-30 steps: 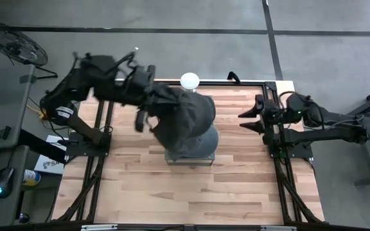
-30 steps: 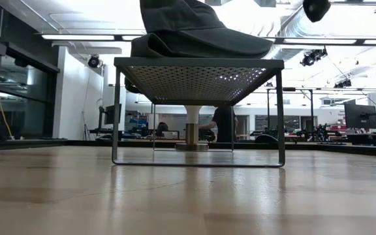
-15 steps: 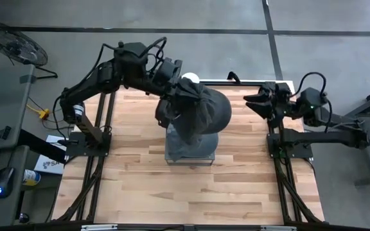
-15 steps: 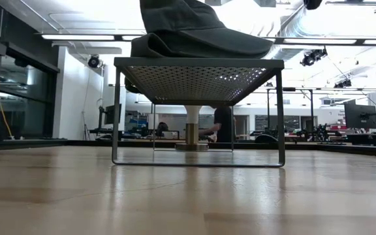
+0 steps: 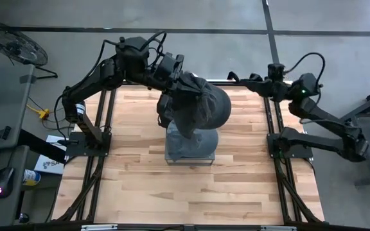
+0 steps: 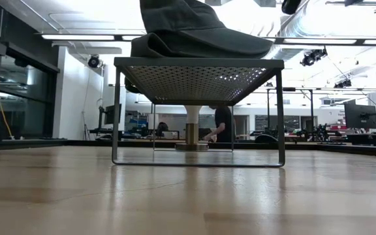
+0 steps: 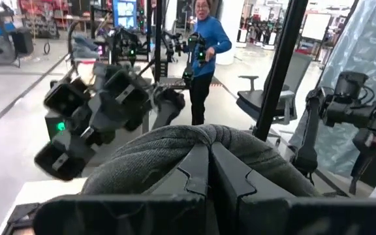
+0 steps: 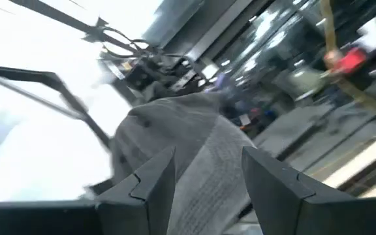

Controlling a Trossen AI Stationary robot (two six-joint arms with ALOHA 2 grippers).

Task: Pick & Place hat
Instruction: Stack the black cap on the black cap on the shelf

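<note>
left gripper (image 5: pixel 174 82) is clamped tight on the hat (image 5: pixel 201 106), which hangs toward 4 o'clock from it over the rack (image 5: pixel 190 146), while the right gripper (image 5: pixel 239 79) sits open and empty at 3 o'clock.

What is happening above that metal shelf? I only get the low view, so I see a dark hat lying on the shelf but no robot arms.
Observer: The left gripper is shut on a second hat, holding it in the air above the shelf, toward the table's far edge.
Operator: And the other arm?
Observer: The right gripper is open. It points at the second hat from the table's right far corner, with a gap between them.
Operator: Is anyone standing nearby?
Observer: The left wrist view shows a person in a blue top in the room beyond the table.
</note>
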